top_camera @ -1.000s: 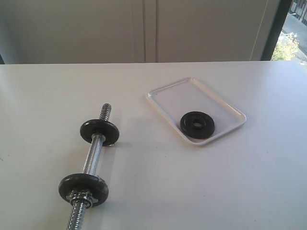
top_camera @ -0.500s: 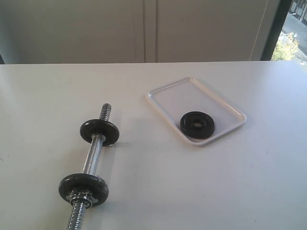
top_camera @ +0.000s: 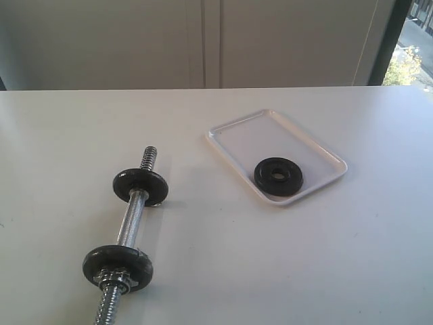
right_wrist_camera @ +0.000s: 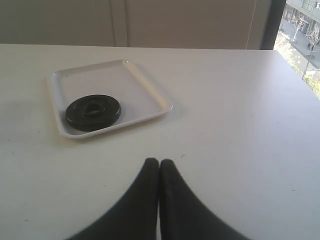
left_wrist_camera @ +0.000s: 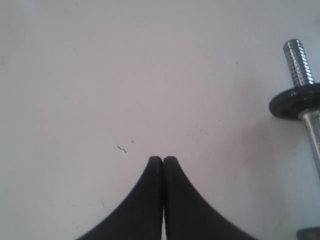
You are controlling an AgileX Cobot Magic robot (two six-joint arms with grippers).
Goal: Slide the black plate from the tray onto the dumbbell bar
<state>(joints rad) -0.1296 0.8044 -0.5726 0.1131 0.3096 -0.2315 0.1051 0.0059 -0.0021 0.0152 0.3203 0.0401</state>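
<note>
The glossy black plate (top_camera: pixel 278 177) lies flat in the near corner of the white tray (top_camera: pixel 243 135); the right wrist view shows the same black plate (right_wrist_camera: pixel 93 112) and tray (right_wrist_camera: pixel 145 90). On the table's left lies the chrome dumbbell bar (top_camera: pixel 131 220), carrying two duller discs (top_camera: pixel 140 185) (top_camera: pixel 118 266). One threaded end of the bar (left_wrist_camera: pixel 298 62) shows in the left wrist view. My left gripper (left_wrist_camera: pixel 163 159) is shut and empty over bare table. My right gripper (right_wrist_camera: pixel 159 162) is shut and empty, well short of the tray. Neither gripper appears in the exterior view.
The white table (top_camera: pixel 325 250) ends at a far edge with a pale wall behind it. A dark window frame (top_camera: pixel 392 40) stands at the back right. A chrome collar nut (top_camera: pixel 115 278) sits against the nearer disc.
</note>
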